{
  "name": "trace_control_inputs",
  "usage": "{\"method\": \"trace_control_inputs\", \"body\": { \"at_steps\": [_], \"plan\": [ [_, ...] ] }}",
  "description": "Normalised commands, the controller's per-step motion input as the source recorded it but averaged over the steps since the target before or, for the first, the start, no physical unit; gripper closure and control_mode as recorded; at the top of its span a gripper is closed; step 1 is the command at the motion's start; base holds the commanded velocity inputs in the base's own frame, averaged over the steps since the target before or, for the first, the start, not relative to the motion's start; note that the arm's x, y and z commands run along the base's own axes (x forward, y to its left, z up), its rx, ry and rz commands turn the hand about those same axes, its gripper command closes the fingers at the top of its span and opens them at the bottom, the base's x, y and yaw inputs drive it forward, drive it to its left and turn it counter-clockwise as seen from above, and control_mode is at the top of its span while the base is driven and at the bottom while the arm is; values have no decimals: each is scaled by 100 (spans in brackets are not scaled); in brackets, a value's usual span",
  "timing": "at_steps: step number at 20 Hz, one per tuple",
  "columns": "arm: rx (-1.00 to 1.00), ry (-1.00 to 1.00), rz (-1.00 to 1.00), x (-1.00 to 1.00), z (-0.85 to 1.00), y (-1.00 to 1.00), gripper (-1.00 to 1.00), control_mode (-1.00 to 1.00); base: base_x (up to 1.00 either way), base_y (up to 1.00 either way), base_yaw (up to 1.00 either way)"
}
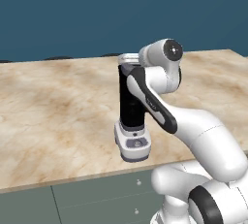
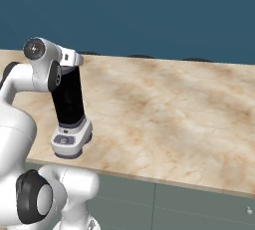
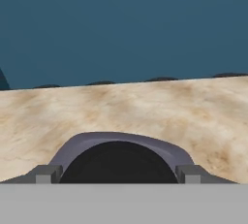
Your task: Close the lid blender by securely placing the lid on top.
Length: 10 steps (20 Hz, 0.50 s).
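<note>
A marble counter point(image 1: 53, 111) spans the middle of both base views, and the blender point(image 1: 131, 116) stands near its front edge, just right of centre in the left base view. The grey lid point(image 3: 118, 143) sits at the jar's top, low in the hand view. The gripper point(image 3: 118, 174) has its fingertips point(image 3: 47, 173) spread wide either side of the lid, pinching nothing. Seating looks done; next, judge the fit and lift clear.
</note>
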Motion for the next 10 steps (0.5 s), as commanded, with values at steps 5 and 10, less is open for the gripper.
{"method": "trace_control_inputs", "body": {
  "at_steps": [5,10],
  "plan": [
    [-6,0,0,0,-12,0,100,-100,0,0,0],
    [-11,0,0,0,0,3,100,-100,0,0,0]
  ]
}}
